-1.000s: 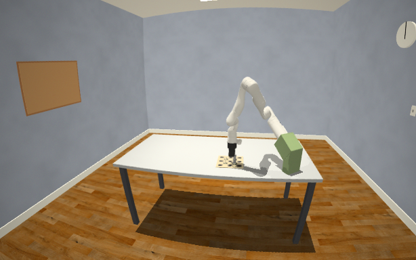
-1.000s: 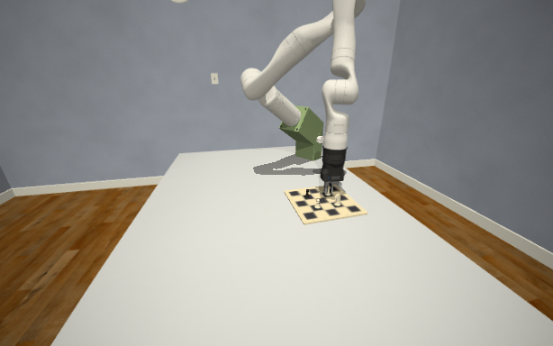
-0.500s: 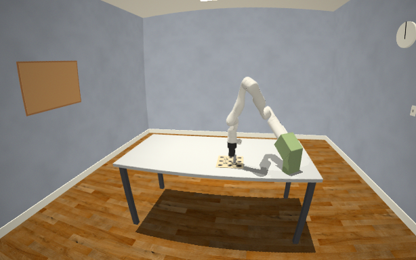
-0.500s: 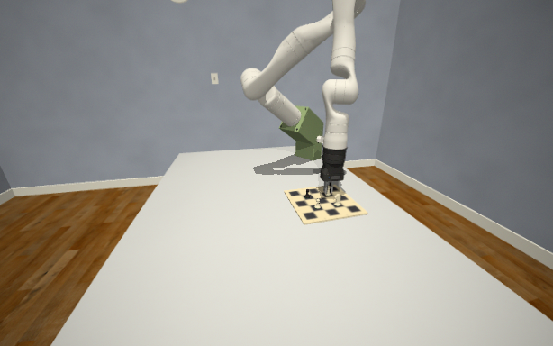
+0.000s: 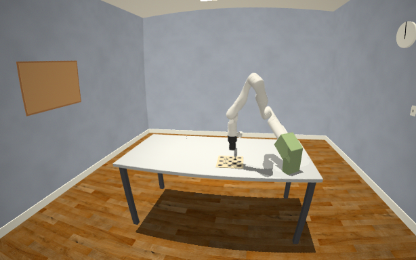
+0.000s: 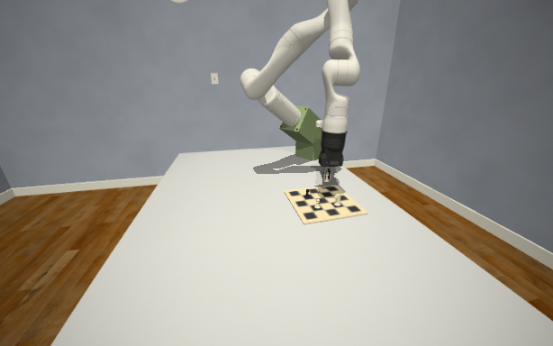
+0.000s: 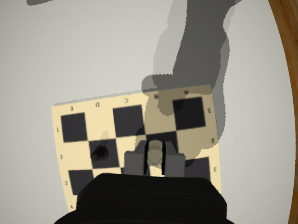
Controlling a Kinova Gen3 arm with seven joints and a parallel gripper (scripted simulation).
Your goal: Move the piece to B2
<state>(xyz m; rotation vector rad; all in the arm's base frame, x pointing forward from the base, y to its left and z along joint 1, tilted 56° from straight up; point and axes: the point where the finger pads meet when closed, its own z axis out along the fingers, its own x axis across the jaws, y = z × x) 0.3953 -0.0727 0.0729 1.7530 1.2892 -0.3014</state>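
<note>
At the near edge of the wrist view, the gripper [image 7: 154, 161] has its fingers clamped on a pale chess piece [image 7: 154, 151] and holds it above the board [image 7: 67, 163], at about six o'clock. A dark piece [image 7: 101, 153] stands at nine o'clock from it. In the exterior view two pale pieces [image 6: 337, 200] stand on the near squares. Judging by this, the B2 piece is being carried off; next it should travel past the board's edge and be set upright on the table [image 6: 222, 270]. Farther back sits the green base [image 6: 304, 135]. The edge letters are small but readable.
</note>
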